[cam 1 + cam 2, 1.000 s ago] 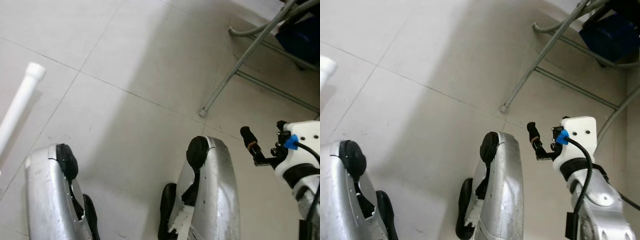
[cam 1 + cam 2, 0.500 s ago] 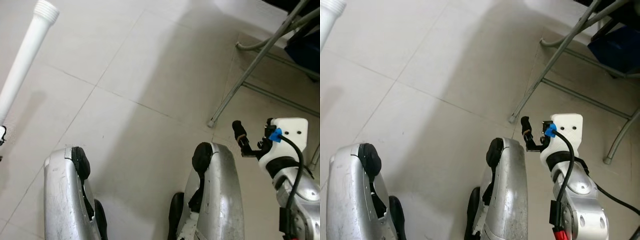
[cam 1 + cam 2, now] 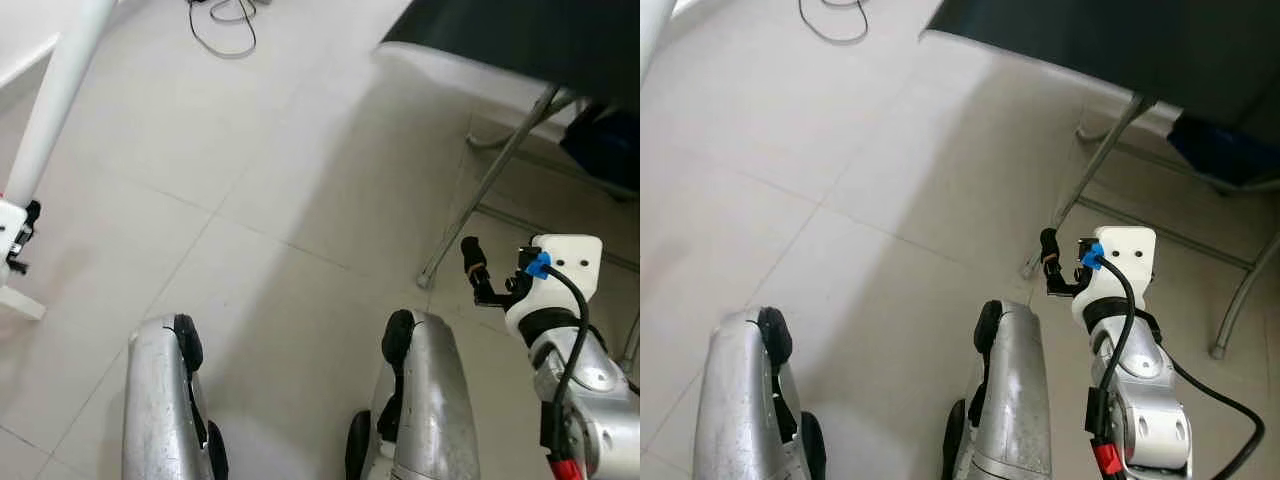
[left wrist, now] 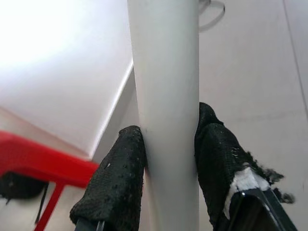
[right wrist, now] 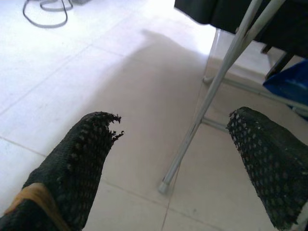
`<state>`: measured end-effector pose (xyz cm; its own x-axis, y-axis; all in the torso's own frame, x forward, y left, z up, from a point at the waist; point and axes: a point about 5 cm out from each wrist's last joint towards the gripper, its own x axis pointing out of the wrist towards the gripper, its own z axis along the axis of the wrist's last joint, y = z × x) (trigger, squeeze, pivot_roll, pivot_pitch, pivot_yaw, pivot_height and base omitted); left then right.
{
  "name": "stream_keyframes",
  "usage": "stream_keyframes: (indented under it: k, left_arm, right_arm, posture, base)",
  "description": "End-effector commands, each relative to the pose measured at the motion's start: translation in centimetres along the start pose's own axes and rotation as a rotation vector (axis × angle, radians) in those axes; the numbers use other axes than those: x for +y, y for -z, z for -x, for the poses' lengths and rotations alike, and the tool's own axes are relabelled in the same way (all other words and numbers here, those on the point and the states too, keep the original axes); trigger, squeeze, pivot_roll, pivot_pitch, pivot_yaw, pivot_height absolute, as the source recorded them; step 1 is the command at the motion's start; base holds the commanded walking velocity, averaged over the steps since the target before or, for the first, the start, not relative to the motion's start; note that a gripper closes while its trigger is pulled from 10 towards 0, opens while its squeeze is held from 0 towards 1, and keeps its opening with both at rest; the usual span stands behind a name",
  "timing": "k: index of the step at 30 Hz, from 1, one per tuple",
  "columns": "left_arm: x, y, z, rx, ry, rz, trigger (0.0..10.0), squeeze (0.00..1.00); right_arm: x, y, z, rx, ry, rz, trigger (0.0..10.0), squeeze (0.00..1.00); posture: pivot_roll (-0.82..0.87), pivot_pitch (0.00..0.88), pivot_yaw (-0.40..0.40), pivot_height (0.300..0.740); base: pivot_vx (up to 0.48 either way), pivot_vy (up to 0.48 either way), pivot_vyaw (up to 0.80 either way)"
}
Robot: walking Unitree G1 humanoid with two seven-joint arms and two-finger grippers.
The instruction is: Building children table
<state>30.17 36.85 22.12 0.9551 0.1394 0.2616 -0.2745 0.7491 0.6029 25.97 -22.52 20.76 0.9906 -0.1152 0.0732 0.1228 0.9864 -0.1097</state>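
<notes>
A long white table leg [image 3: 55,100], a round tube, rises steeply at the far left and runs out of the top of the picture. My left gripper [image 3: 22,225] is shut on its lower part. In the left wrist view both black fingers [image 4: 120,173] press against the tube [image 4: 166,96] from either side. My right gripper [image 3: 492,275] hovers over the floor beside my right knee. It is open and holds nothing, and in the right wrist view its fingertips [image 5: 96,130] stand wide apart.
A folding table with a black top [image 3: 520,40] and thin metal legs [image 3: 490,185] stands at the right, with a blue box [image 5: 288,82] beneath it. A cable [image 3: 225,15] lies on the tiled floor. A red frame [image 4: 43,168] shows past the tube.
The camera has tilted up, so the black table top and the cable have come into view. The white leg's upper end now runs off the top. The right gripper stays open.
</notes>
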Motion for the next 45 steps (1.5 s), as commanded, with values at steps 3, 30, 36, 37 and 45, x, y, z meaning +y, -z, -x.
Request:
stream_keyframes:
  k: [3, 30, 36, 37, 45]
  left_arm:
    - [-1.1, -0.3, 0.2, -0.021, 0.015, 0.032, 10.0, 0.00]
    - [-4.9, -5.1, 0.5, -0.201, 0.080, 0.071, 10.0, 0.00]
    - [-4.7, -5.4, 0.3, -0.203, 0.059, 0.074, 10.0, 0.00]
    - [-4.7, -5.4, 0.3, -0.203, 0.059, 0.074, 10.0, 0.00]
    - [-4.5, -5.6, 0.1, -0.206, 0.030, 0.075, 10.0, 0.00]
  right_arm:
    - [-0.5, 0.8, 0.0, 0.047, -0.010, 0.021, 10.0, 0.00]
    - [-9.2, 4.4, 5.3, 0.596, 0.142, 0.407, 10.0, 0.00]
    - [-10.4, 5.5, 5.8, 0.679, 0.223, 0.384, 10.0, 0.00]
    - [-10.4, 5.5, 5.8, 0.679, 0.223, 0.384, 10.0, 0.00]
    - [-13.3, 4.6, 5.6, 0.638, 0.457, 0.347, 10.0, 0.00]
  posture:
    - [0.05, 0.125, -0.065, 0.420]
    - [-0.03, 0.000, -0.086, 0.530]
    - [-0.02, 0.000, -0.089, 0.545]
    - [-0.02, 0.000, -0.089, 0.545]
    - [-0.02, 0.000, -0.090, 0.575]
  base:
    - [0.000, 0.000, 0.00]
    - [0.000, 0.000, 0.00]
    - [0.000, 0.000, 0.00]
    - [0.000, 0.000, 0.00]
    - [0.000, 0.000, 0.00]
